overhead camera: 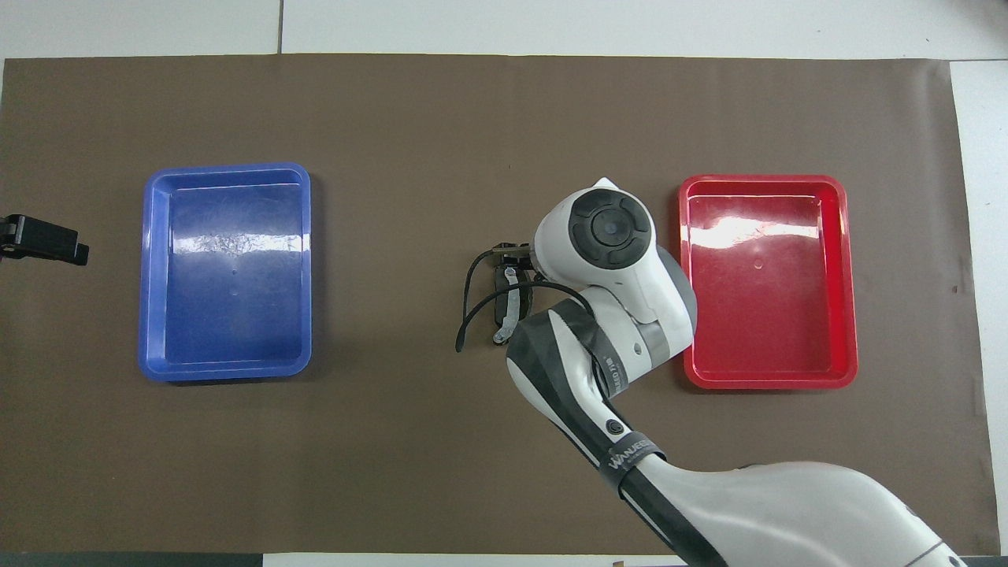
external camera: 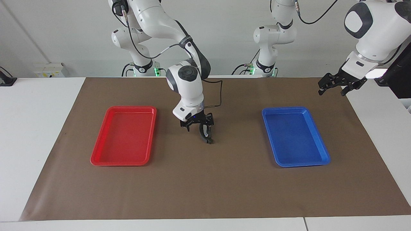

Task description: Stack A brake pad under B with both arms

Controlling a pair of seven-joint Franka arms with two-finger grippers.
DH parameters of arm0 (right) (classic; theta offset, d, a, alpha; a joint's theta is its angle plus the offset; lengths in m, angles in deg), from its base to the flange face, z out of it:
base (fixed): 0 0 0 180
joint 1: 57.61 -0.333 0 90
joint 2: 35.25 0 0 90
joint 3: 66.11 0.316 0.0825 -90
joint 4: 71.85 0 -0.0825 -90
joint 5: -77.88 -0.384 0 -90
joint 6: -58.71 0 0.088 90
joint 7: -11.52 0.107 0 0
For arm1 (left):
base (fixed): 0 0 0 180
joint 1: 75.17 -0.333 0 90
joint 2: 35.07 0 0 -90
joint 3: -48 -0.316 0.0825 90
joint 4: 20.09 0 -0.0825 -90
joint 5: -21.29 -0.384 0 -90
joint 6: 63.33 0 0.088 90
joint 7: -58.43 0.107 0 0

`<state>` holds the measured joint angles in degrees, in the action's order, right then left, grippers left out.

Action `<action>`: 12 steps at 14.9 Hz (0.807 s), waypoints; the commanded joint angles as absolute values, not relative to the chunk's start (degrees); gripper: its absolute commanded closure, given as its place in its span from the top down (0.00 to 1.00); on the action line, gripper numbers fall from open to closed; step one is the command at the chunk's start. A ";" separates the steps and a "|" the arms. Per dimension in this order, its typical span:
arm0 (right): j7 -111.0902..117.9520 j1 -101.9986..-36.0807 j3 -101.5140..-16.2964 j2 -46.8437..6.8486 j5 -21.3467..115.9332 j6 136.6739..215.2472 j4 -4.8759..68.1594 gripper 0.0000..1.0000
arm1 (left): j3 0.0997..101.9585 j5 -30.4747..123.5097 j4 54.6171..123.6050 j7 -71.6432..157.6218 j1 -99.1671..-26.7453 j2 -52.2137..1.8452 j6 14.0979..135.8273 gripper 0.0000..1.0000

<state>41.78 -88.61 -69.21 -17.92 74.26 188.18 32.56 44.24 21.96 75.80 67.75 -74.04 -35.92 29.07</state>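
Note:
My right gripper hangs over the middle of the brown mat, between the two trays. It is open above B, the curved crescent brake shoe with black lining and a silver web. The shoe lies on the mat. In the overhead view the shoe shows beside the right wrist, which hides the fingers. I cannot make out the short flat A brake pad; it may be hidden under the gripper and shoe. My left gripper waits, open and empty, raised over the mat's edge at the left arm's end.
A red tray lies toward the right arm's end of the mat and a blue tray toward the left arm's end. They also show in the overhead view as the red tray and the blue tray. A black cable loops beside the right wrist.

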 commanded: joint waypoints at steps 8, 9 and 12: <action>28.14 -68.35 -68.48 -33.30 78.67 173.16 33.80 0.99 | 44.22 21.38 76.94 67.13 -74.03 -37.09 29.04 1.00; 27.17 -67.03 -68.48 -34.54 78.67 171.06 33.80 0.99 | 44.22 21.38 76.94 67.13 -74.03 -37.09 29.04 1.00; 25.84 -63.34 -68.48 -38.05 78.67 162.81 33.88 0.99 | 44.13 21.38 77.03 67.13 -74.03 -37.18 28.16 1.00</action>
<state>26.88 -65.91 -69.39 -34.91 77.98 166.77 32.52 44.23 21.96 75.80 67.75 -74.04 -35.92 28.97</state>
